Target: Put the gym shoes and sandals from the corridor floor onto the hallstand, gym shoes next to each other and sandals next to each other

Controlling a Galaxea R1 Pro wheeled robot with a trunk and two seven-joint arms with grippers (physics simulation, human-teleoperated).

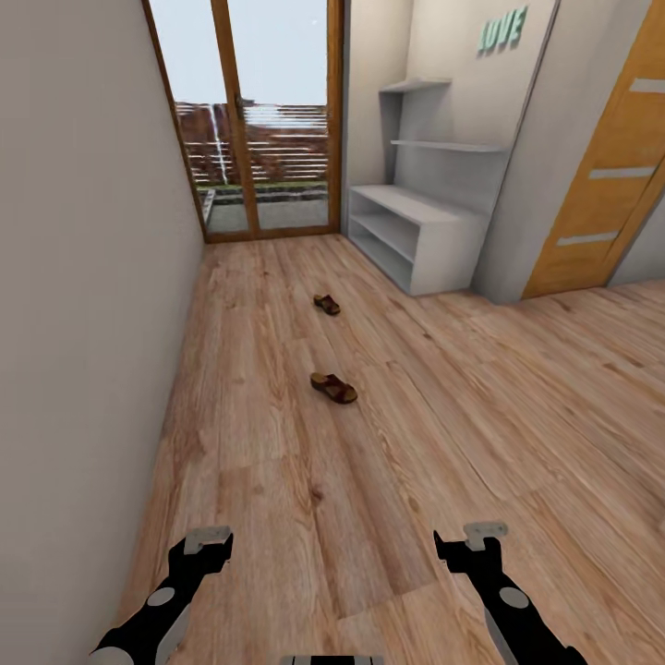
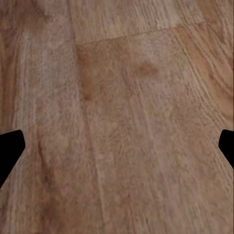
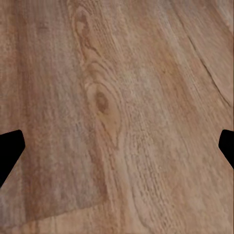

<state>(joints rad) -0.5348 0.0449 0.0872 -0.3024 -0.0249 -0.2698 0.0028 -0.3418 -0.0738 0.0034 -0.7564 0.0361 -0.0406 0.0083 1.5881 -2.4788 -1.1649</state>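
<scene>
Two flat dark-brown sandals with tan footbeds lie on the light brown wood-plank corridor floor [image 1: 277, 480], well apart from each other: the nearer sandal [image 1: 333, 387] sits mid-corridor, the farther sandal [image 1: 326, 303] lies beyond it, nearer the low white-grey hallstand with open shelves [image 1: 413, 231] standing against the right-hand wall. A glass door with an orange wooden frame [image 1: 247, 120] closes the corridor's far end. Low in the head view, the left gripper [image 1: 209, 541] and the right gripper [image 1: 473, 540] hover over bare planks, each with fingers spread wide and holding nothing.
</scene>
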